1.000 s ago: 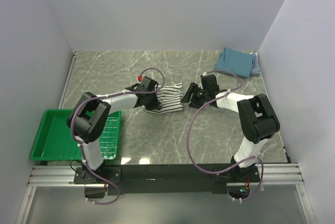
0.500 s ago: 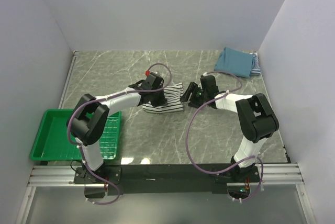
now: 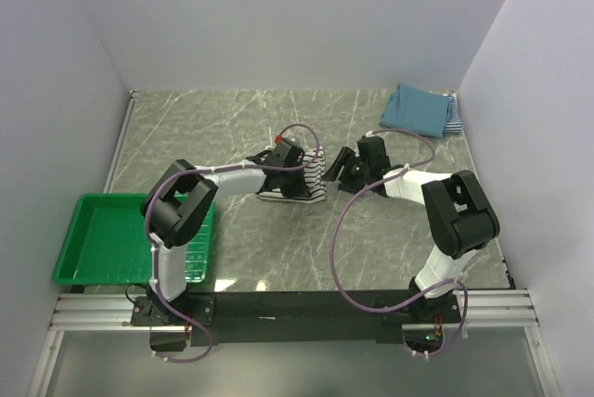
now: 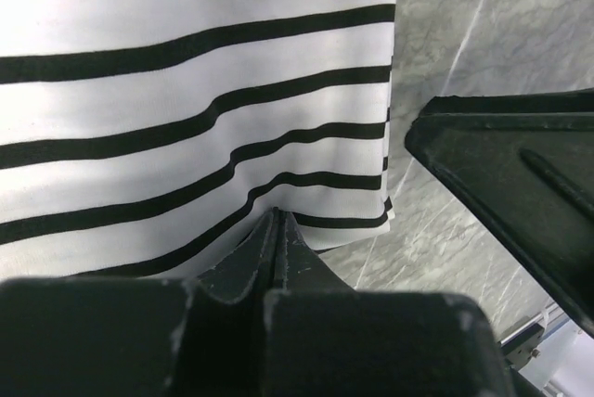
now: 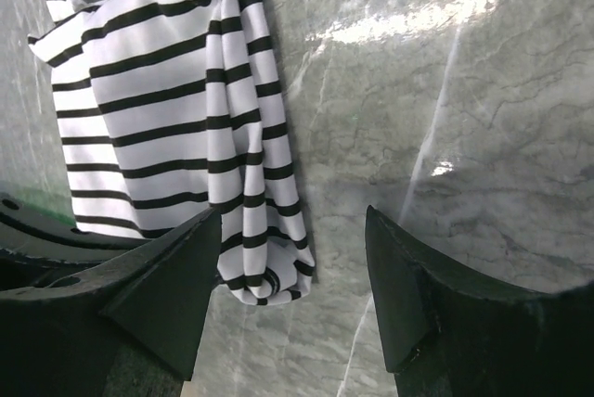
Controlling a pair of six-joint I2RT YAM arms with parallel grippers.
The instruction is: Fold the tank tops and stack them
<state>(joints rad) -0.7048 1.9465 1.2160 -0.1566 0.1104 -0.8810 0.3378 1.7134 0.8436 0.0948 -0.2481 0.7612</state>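
While the left arm reaches low across the table with its elbow folded back near its base, the left gripper has its jaws pressed together on a pucker in the black-and-white striped tank top. The cloth spreads ahead of those jaws and to their left. Its side edge ends just to their right, with a strip of bare marble beyond. The right arm bends inward from its side. The right gripper faces the same cloth with its jaws wide and nothing in them. The top's rolled lower corner lies between the two fingers, close to the left one, and open marble runs ahead of the right one. The two grippers sit near each other with only that strip between them. Far off to the right jaws' right, at the back corner, the teal tank top lies folded on the navy-and-white striped tank top. The green basket sits well behind the left jaws by that arm's base.
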